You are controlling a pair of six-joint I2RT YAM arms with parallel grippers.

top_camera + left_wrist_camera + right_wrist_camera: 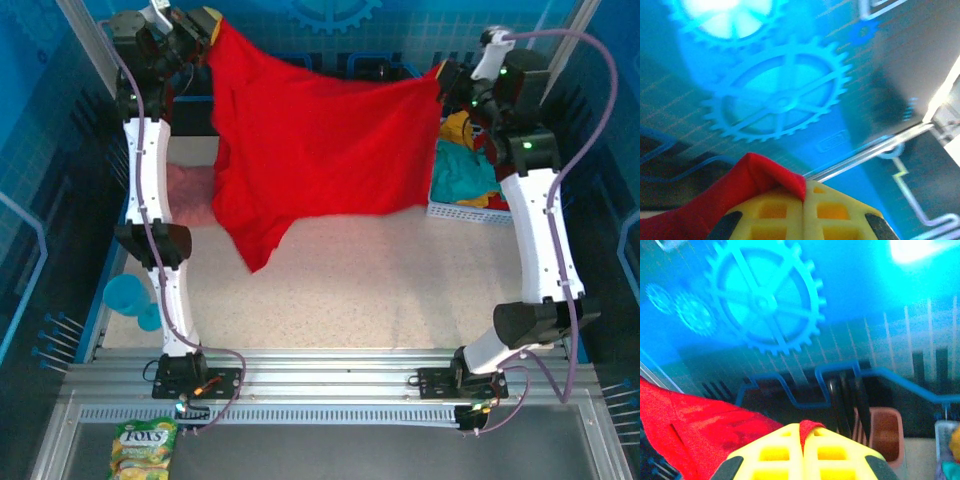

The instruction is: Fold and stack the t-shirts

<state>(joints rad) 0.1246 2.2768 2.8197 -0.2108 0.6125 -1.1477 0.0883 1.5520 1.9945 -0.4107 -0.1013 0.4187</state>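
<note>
Left claw [200, 25]: pressed together on one upper corner of the red t-shirt [320, 150]; in the wrist view a red fold pokes up between its yellow fingers.
Right claw [445, 75]: likewise pinching shut, holding the opposite corner of the same shirt.
Red t-shirt: hangs in the air between the two claws, top edge sagging a little, with its lowest point drooping below and nearer the left claw.
Step in hand: judged to be spreading the shirt so it can be laid flat for the first fold.
Doing it well: both claws should probably descend level and stay well apart, letting the low point meet the table [400, 290] first and then drawing the cloth out smooth. It should land between the items beneath each claw, not over them.
Shirt cloth: soft, limp knit, matte bright red, creasing into long diagonal folds.
Claw fingers: hard yellow plastic with a waffle-grid face.
Pink t-shirt [192, 190]: dusty, folded into a flat, rough rectangle beneath the left claw.
Basket [465, 212]: white perforated plastic beneath the right claw, holding teal and yellow cloth.
Table: pale, speckled, flat.
Blue cups [128, 295]: smooth and round, far from both claws, on the left claw's side.
</note>
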